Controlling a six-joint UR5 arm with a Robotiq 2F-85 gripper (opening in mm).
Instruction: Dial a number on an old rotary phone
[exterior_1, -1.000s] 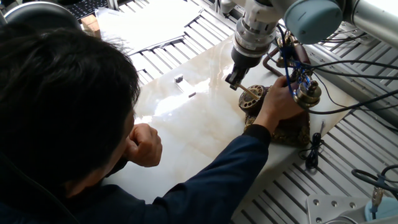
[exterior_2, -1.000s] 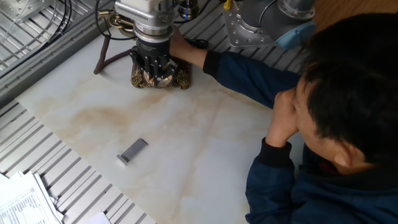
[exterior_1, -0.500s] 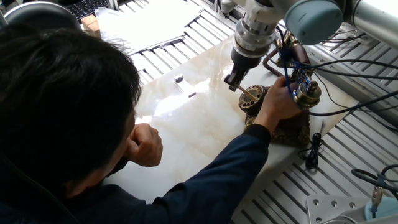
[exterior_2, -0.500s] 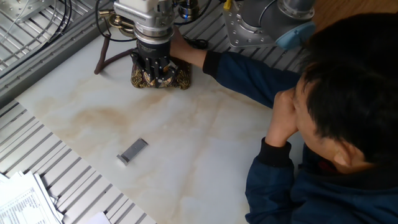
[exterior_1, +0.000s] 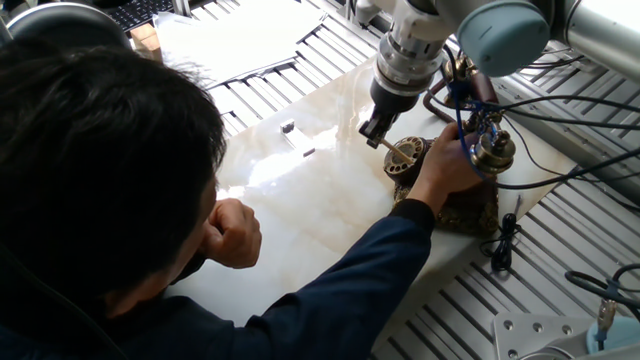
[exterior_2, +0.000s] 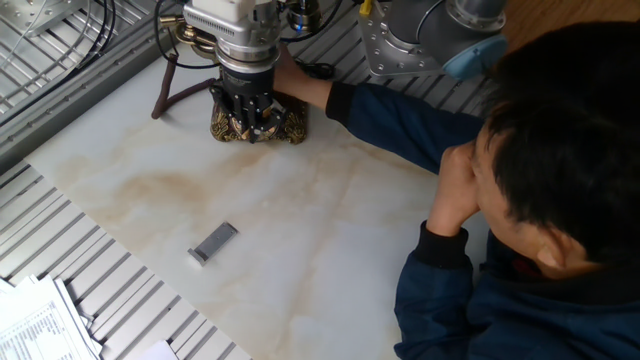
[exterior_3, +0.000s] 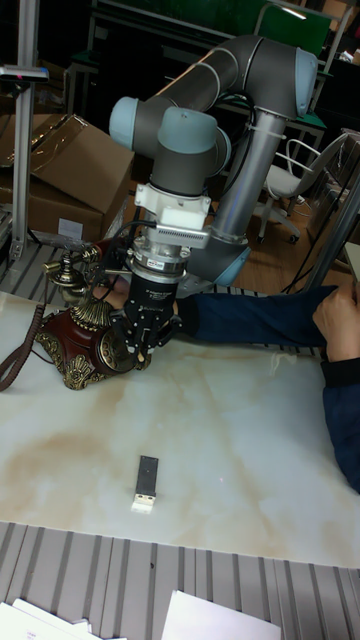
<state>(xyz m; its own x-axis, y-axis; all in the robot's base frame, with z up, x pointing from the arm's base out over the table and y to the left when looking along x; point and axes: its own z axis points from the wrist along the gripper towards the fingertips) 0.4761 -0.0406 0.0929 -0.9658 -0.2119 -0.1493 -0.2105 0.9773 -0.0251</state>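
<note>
The old rotary phone (exterior_1: 462, 200), dark bronze with an embossed base (exterior_2: 290, 127), stands at the far side of the marble tabletop. Its brass-capped handset (exterior_3: 68, 268) rests on the tall cradle. My gripper (exterior_1: 372, 127) hovers just left of the round dial (exterior_1: 408, 160), shut on a thin pale stick (exterior_1: 396, 149) whose tip reaches into the dial. From the other side my gripper (exterior_2: 250, 112) covers the dial, and in the tall view my gripper (exterior_3: 135, 345) hides only part of it. A person's hand (exterior_1: 446, 165) grips the phone body.
A person in a dark blue sleeve (exterior_2: 400, 115) leans over the near table edge, with a fist (exterior_1: 235, 232) raised against the face. A small grey stick-shaped object (exterior_2: 213, 242) lies mid-table. Cables (exterior_1: 560, 150) hang right of the phone. Papers (exterior_2: 40, 320) lie on the slatted frame.
Almost nothing differs. My gripper has shifted very slightly over the dial with the stick still in it. The person's hand stays on the phone.
</note>
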